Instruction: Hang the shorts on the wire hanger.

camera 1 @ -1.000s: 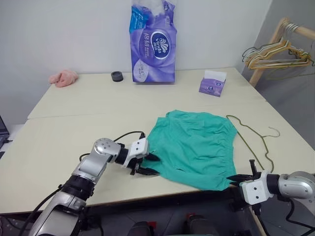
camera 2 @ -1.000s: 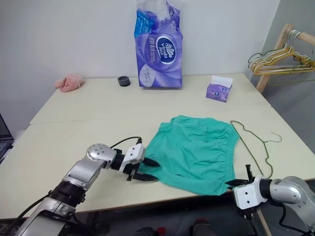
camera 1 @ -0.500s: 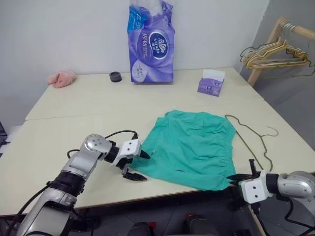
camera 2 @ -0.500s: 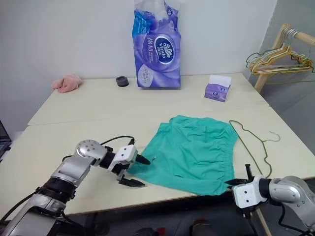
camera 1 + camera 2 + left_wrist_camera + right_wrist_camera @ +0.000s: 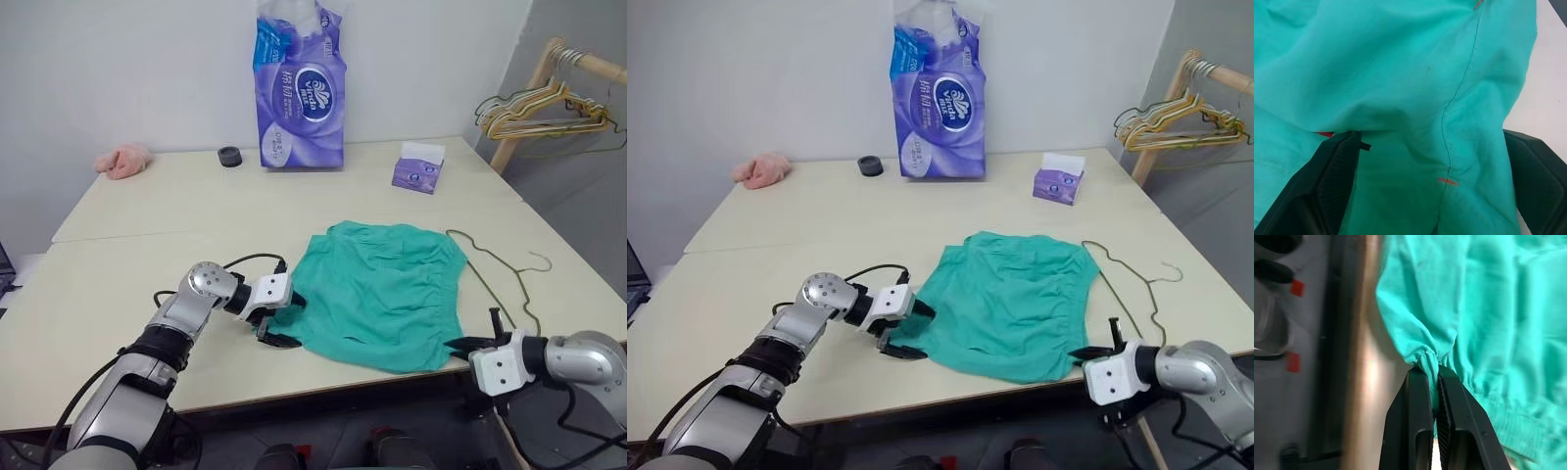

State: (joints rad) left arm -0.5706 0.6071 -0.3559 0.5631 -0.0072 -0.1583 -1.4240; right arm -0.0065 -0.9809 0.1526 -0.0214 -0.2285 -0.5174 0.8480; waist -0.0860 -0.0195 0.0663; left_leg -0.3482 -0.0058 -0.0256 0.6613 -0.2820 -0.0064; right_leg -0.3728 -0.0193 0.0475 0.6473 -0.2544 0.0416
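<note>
Currently the shorts (image 5: 385, 294) lie spread flat on the worktop (image 5: 118, 264), waistband side toward the wire hanger (image 5: 502, 276), which rests flat just beside them near the worktop's right edge.

Right tool (image 5: 1434, 396): fingers pinched tight on the gathered waistband corner at the near right of the shorts, right at the worktop's front edge. Left tool (image 5: 279, 325): spread fully wide at the near left corner, cloth bunched between the two fingers (image 5: 1334, 169) in the wrist view, nothing clamped yet.

Step in hand, as judged: secure the second corner so both tools can lift the garment. To do it well, close the left tool only once a full fold of cloth sits deep between the fingers; a shallow bite on thin fabric would likely slip on lifting. Keep the right pinch steady meanwhile.

Pose: the left forearm lies low across the worktop, tool angled down and toward the right. The right arm reaches in from the right, tool aimed down and inward.
</note>
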